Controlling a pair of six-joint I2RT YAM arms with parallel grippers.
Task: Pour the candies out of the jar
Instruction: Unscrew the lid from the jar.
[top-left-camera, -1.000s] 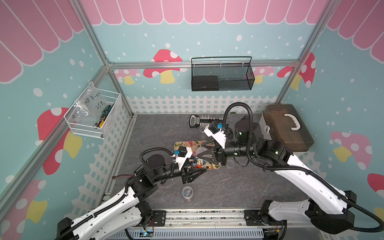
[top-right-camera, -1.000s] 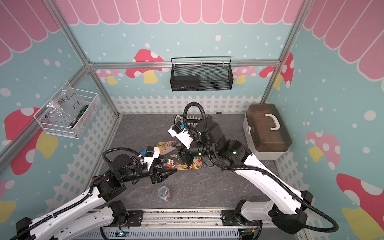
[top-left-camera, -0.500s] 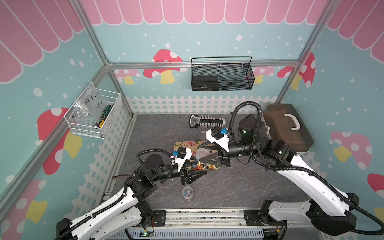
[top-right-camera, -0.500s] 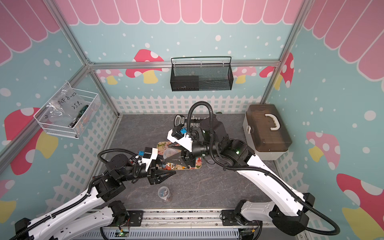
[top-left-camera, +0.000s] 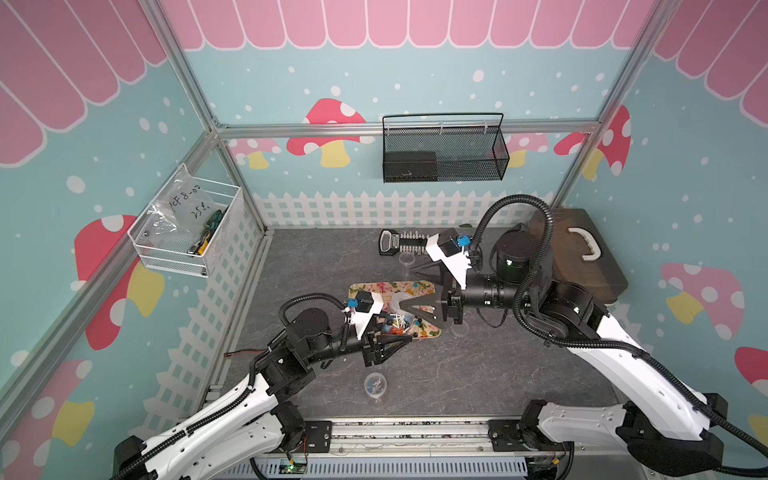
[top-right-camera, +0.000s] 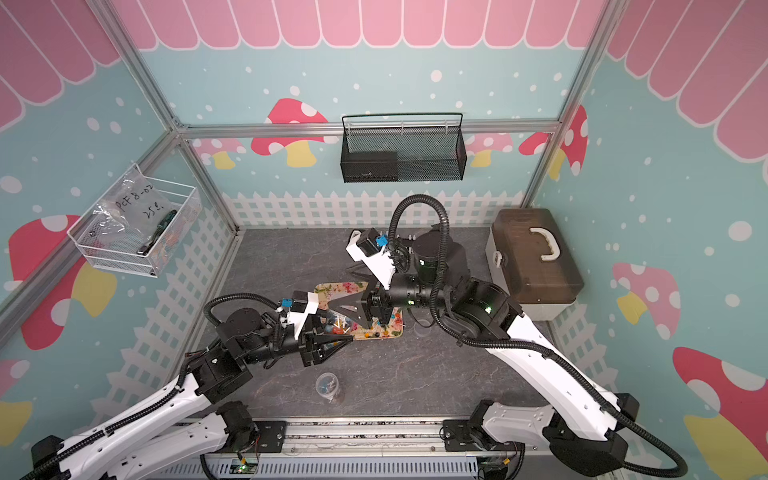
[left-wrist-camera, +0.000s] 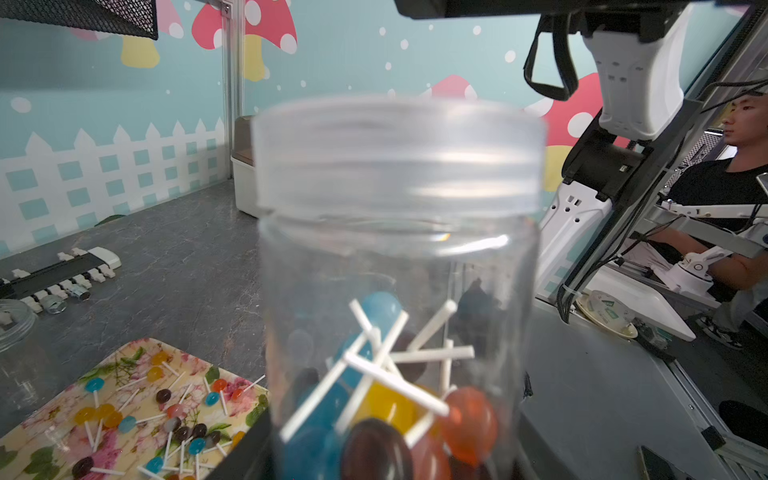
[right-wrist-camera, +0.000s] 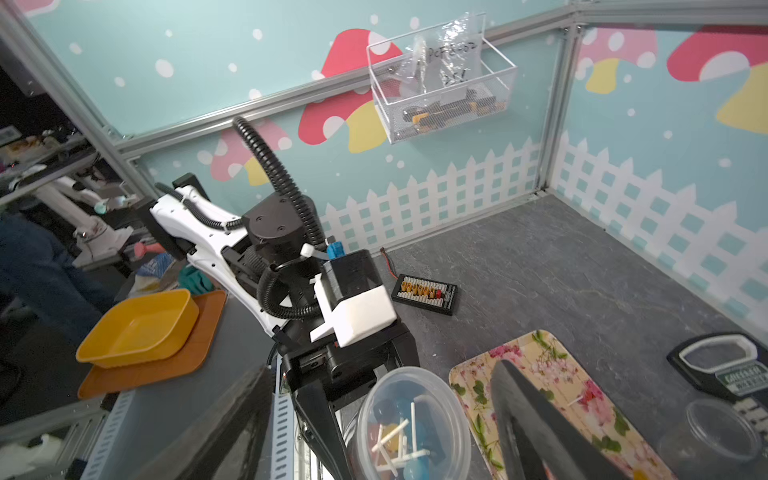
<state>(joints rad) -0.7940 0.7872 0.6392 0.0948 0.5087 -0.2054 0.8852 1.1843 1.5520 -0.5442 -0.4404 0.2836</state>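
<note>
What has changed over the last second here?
The right gripper has spread its jaws wide, apparently releasing the lid, and drawn back slightly. Unchanged: the left gripper stays shut on the jar, lid still on, candies inside and on the tray.

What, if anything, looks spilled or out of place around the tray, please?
Loose lollipops lie scattered across the floral tray; the gripped, capped jar holds more. Nothing else looks odd.
</note>
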